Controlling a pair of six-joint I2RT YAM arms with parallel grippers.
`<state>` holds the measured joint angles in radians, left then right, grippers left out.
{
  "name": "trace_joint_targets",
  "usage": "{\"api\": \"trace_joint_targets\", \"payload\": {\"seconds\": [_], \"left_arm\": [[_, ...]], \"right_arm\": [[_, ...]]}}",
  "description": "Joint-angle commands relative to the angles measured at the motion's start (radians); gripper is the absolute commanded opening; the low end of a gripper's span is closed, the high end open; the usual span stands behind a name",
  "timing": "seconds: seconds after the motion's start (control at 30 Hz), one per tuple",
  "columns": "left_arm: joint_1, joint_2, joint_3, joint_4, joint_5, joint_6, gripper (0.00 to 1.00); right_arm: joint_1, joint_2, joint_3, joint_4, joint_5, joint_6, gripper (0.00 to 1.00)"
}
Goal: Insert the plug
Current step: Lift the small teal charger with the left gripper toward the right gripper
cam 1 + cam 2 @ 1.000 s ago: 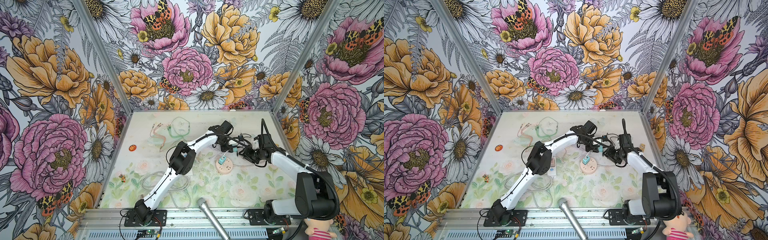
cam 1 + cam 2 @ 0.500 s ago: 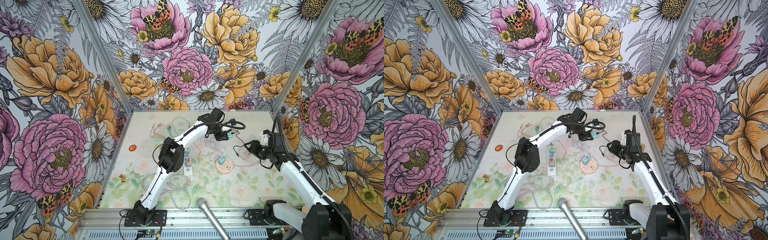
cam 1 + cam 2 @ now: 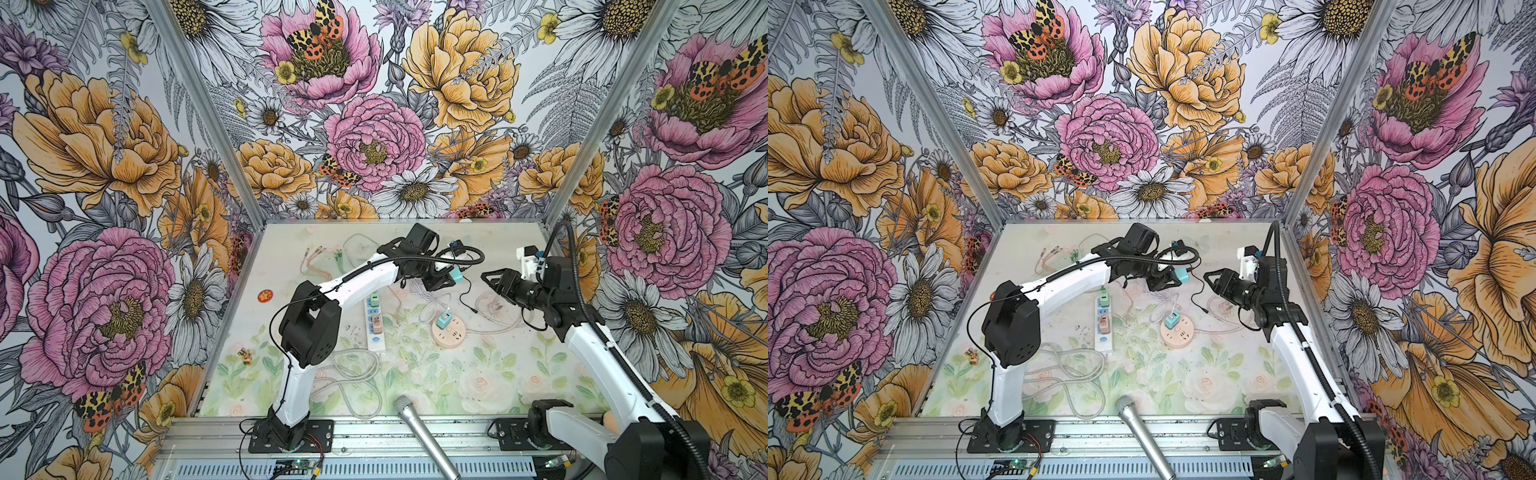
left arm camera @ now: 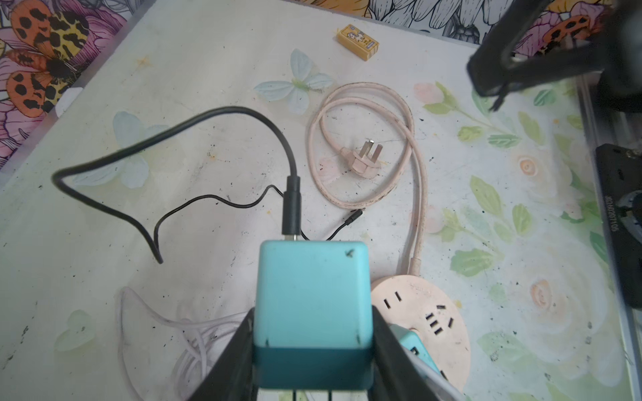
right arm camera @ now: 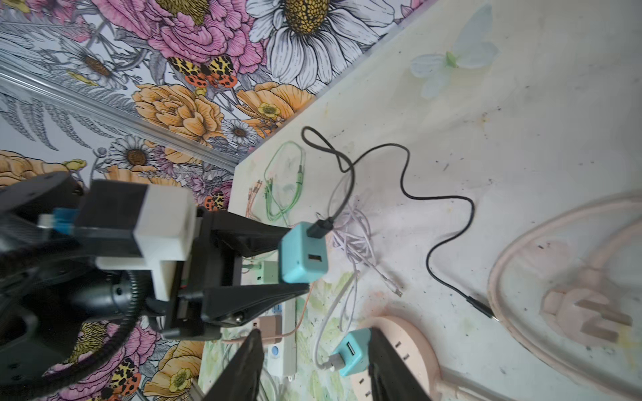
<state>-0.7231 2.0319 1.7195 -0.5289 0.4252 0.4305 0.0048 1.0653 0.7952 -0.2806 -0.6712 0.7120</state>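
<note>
In both top views the left gripper point(image 3: 451, 277) reached over the far middle of the flower-printed tabletop point(image 3: 478, 374). Its jaws were clamped on a teal cube-shaped plastic charger plug point(image 3: 457, 274), held clear of the surface, and a thin black cable point(image 3: 468, 291) trailed from the plug down to the table. The right gripper point(image 3: 489, 282) hovered just beside it on the right without touching it, jaws parted and holding nothing. Nearer the camera lay a round pink plastic socket hub point(image 3: 451, 340) carrying a second teal charger point(image 3: 443, 321). To the hub's left lay a long white power strip point(image 3: 376, 341) with a green and a pink plug seated in it. A silver microphone point(image 3: 419, 428) poked in from the front edge. In the left wrist view the left gripper's fingers point(image 4: 236, 354) pinched the charger plug on two opposite sides, and the black cable was plugged into its outer face. Beyond lay a looped pink cord point(image 4: 413, 139) ending in a pink three-pin plug point(image 4: 364, 161), and a small yellow box point(image 4: 357, 41) sat near the wall. The hub showed partly behind the held plug. In the right wrist view the right gripper's fingers point(image 5: 250, 364) stood wide apart with nothing between them. Ahead of them the left gripper gripped the charger plug, which showed one free USB port beside the cable.
</note>
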Motion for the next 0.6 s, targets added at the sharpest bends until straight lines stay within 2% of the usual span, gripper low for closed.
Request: {"api": "trace_joint_targets", "payload": {"seconds": [0.0, 0.2, 0.57], "left_arm": [[-0.010, -0.070, -0.048, 0.135, 0.026, -0.047, 0.28], [-0.015, -0.104, -0.093, 0.191, 0.033, -0.064, 0.28], [-0.024, -0.128, -0.128, 0.222, 0.069, -0.059, 0.28]], "right_arm": [[-0.005, -0.013, 0.006, 0.133, -0.119, 0.058, 0.51], [-0.005, 0.038, 0.000, 0.133, -0.161, 0.077, 0.51], [-0.005, 0.105, 0.001, 0.135, -0.148, 0.075, 0.52]]}}
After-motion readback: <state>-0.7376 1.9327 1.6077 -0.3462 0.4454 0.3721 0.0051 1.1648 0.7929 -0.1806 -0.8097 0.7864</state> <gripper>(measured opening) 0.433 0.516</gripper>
